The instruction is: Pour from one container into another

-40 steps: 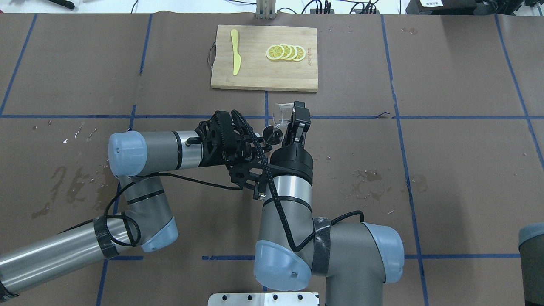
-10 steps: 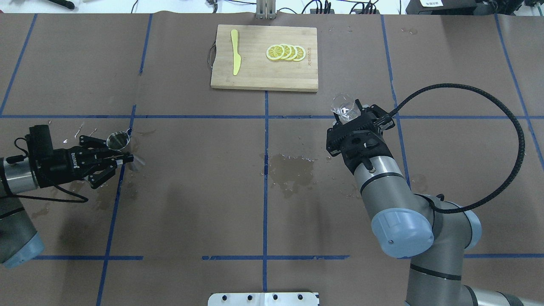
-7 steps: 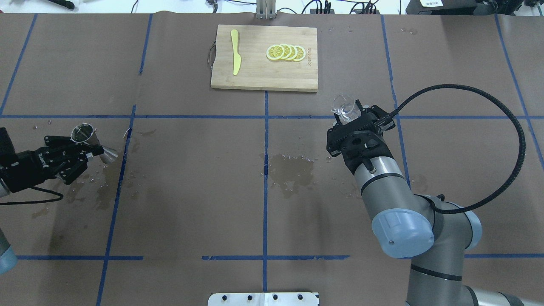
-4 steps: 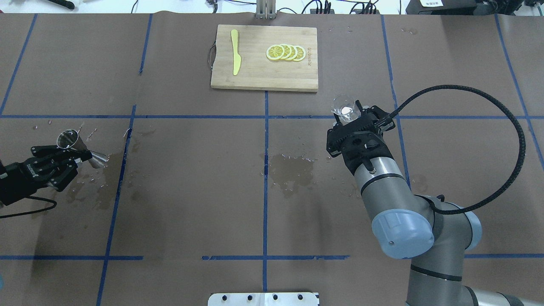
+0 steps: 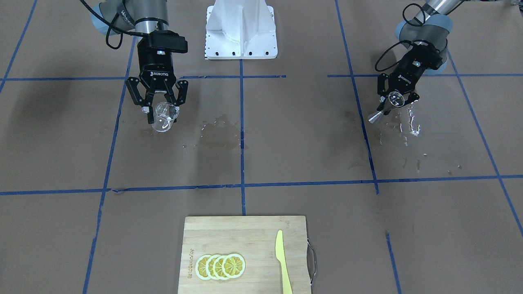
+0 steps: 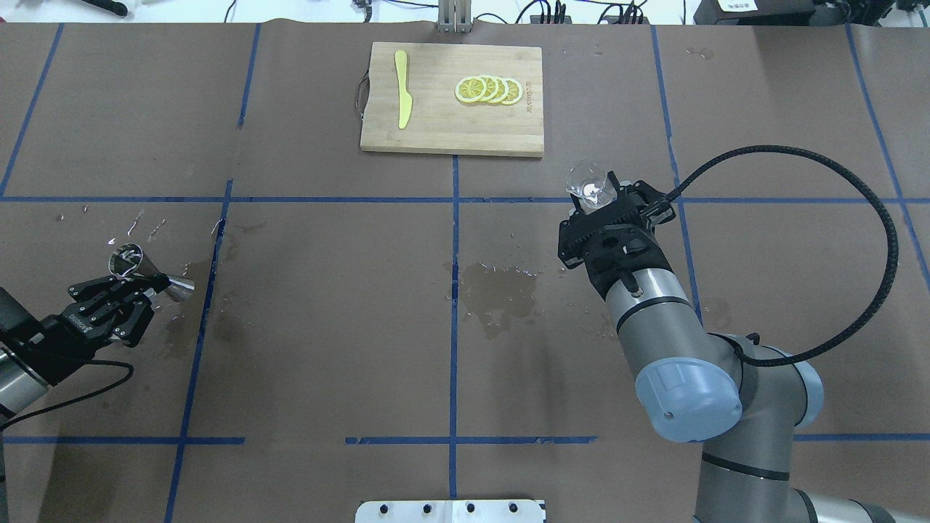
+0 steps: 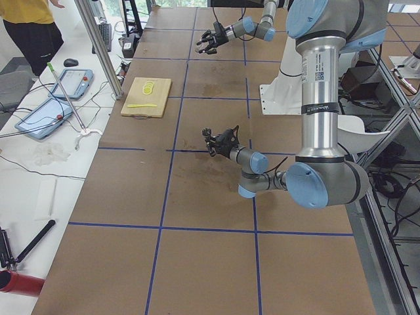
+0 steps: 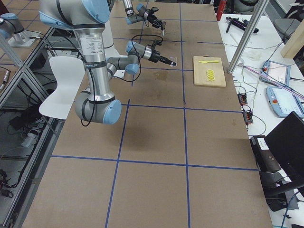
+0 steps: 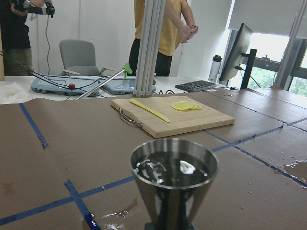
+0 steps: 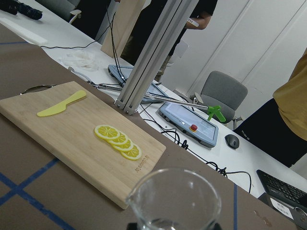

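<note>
My right gripper is shut on the clear glass beaker, held upright right of the table's middle. In the right wrist view the beaker fills the bottom edge and looks almost empty. In the front view the same gripper grips the beaker well above the paper. Far on the left side, my left gripper is shut on the waist of the steel jigger. The jigger has liquid in its upper cup. The front view shows the jigger in the left gripper.
A wooden cutting board at the far middle carries lemon slices and a yellow plastic knife. A puddle lies on the brown paper at the centre. Wet patches and drops lie near the left gripper.
The two arms, earlier together at the centre with the beaker tipped over the jigger, are far apart. Over the last second the left gripper carried the jigger leftward, then nearer the robot. The right arm stayed still.
</note>
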You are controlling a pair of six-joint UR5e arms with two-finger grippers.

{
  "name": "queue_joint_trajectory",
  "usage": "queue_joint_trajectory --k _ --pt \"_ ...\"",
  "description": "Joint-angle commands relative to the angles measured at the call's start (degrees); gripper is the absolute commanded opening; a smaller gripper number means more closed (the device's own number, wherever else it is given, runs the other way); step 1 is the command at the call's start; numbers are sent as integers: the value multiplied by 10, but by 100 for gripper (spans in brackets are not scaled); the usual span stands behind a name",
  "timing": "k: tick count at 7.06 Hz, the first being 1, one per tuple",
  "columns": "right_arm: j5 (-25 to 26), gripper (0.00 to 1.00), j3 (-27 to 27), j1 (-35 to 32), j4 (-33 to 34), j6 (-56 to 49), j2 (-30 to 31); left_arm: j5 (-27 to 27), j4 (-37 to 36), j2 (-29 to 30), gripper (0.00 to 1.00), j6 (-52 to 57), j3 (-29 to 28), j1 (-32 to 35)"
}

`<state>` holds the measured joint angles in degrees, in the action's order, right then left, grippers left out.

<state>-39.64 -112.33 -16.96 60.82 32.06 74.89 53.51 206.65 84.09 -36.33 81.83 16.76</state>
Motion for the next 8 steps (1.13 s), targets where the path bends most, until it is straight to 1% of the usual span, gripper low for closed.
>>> queue_joint_trajectory --k 1,2,4,7,8 --pt "0 0 0 0 0 0 -1 -88 -35 5 0 1 2 -22" --pt "0 0 0 0 0 -1 0 -103 -48 7 0 2 0 -23" --pt "0 0 0 0 0 -1 0 -103 -57 11 0 -10 -4 -29" --pt "0 0 0 0 0 0 0 -99 -77 11 0 -10 -12 -45" --pt "0 0 0 0 0 -1 0 -84 -78 10 0 -10 -12 -51"
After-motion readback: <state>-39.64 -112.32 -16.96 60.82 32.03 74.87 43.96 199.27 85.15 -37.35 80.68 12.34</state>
